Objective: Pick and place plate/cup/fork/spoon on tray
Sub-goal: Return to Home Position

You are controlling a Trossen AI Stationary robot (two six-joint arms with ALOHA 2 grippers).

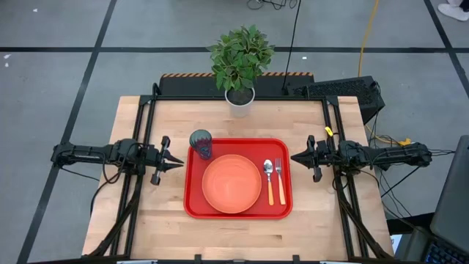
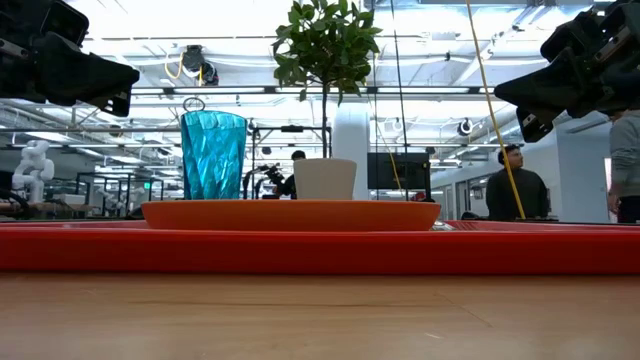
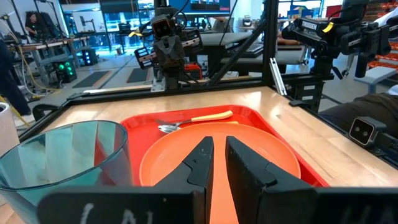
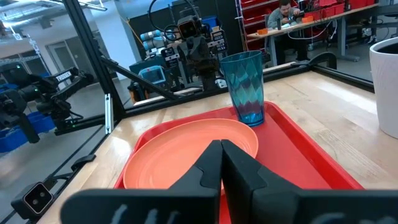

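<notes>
Your left claw (image 1: 178, 163) hangs off the tray's (image 1: 238, 214) short side, its fingers parted by a narrow slit and holding nothing. Your right claw (image 1: 294, 156) hangs off the opposite short side, fingers pressed fully together, also with nothing in its grasp.

Between the two claws, the tray lies flat on the desk (image 1: 146, 227) with everything on it. The plate (image 1: 231, 184) sits in the middle. The cup (image 1: 201, 144) stands upright in the tray corner nearest your left claw, just beside the plate. The spoon (image 1: 269, 180) and the fork (image 1: 279, 180) lie side by side on the strip of tray nearest your right claw, the fork closer to that claw, metal ends toward the potted plant (image 1: 240, 64) standing on the desk past the tray's far edge.
</notes>
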